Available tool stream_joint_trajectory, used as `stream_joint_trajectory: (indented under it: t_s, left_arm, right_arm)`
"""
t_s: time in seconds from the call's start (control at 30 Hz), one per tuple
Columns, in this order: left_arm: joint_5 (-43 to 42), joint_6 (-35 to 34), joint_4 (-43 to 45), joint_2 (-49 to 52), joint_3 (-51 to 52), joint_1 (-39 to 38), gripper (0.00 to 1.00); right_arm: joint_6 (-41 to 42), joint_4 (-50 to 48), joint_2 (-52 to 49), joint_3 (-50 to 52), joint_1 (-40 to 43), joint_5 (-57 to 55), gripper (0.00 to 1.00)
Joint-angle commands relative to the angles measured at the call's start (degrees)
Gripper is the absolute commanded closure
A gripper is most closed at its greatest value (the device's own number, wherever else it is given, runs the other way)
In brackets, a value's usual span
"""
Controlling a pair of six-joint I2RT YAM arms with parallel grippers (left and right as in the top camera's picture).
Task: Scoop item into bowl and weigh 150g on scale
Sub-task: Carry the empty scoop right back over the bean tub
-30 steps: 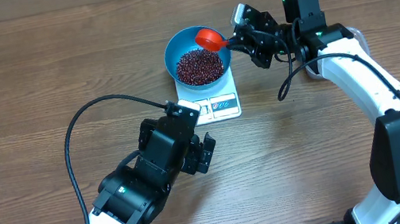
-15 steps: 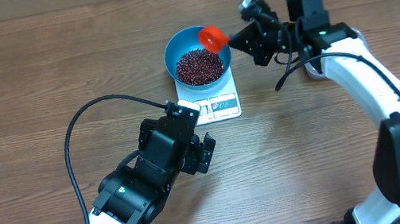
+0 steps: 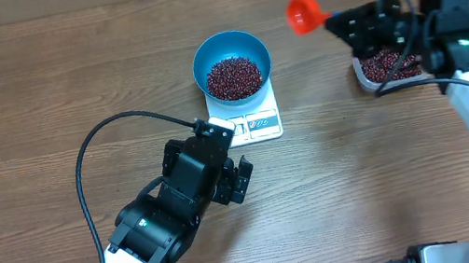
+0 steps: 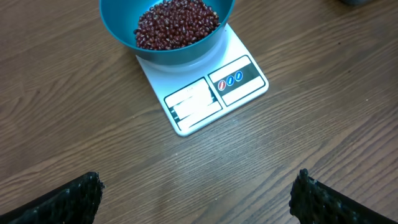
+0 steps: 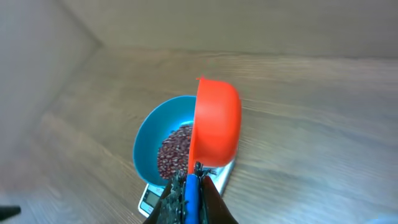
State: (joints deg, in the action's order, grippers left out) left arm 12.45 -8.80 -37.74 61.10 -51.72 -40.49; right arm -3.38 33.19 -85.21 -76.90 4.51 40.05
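Compared with one second ago, the right gripper (image 3: 337, 21) has moved away from the bowl (image 3: 199, 66) and now hangs beside the clear tub (image 3: 360, 74). It is clenched on the handle of the orange scoop (image 3: 301, 15), which is turned on its side. The bowl holds the beans (image 3: 233, 76) and stands on the scale (image 3: 257, 126), well apart to this gripper's left and just ahead of the left gripper (image 3: 240, 180). The left gripper has not moved, and its jaws are spread wide with nothing in them. The table (image 3: 23, 108) is brown wood with a clear grain.
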Motion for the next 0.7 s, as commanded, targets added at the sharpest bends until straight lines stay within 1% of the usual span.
stream_joint_trajectory:
  t_s: [0.0,0.17,0.33,0.5,0.67]
  left_arm:
    - [-0.3,0.7,0.1,0.4,0.3,0.0,0.01]
    - [-0.3,0.7,0.1,0.4,0.3,0.0,0.01]
    - [-0.3,0.7,0.1,0.4,0.3,0.0,0.01]
    - [-0.3,0.7,0.1,0.4,0.3,0.0,0.0]
    - [-0.3,0.7,0.1,0.4,0.3,0.0,0.01]
  right_arm:
    - [6.2,0.9,1.9,-1.1,4.5,-0.2,0.96]
    - [13.3,6.0,1.9,-1.1,12.7,-1.0,0.96]
    - [15.6,12.3,1.9,-1.1,18.4,-3.7,0.96]
    - [15.6,17.6,1.8,-1.0,21.4,-8.1,0.96]
    - [15.5,20.1,1.0,-1.0,21.6,-13.9,0.96]
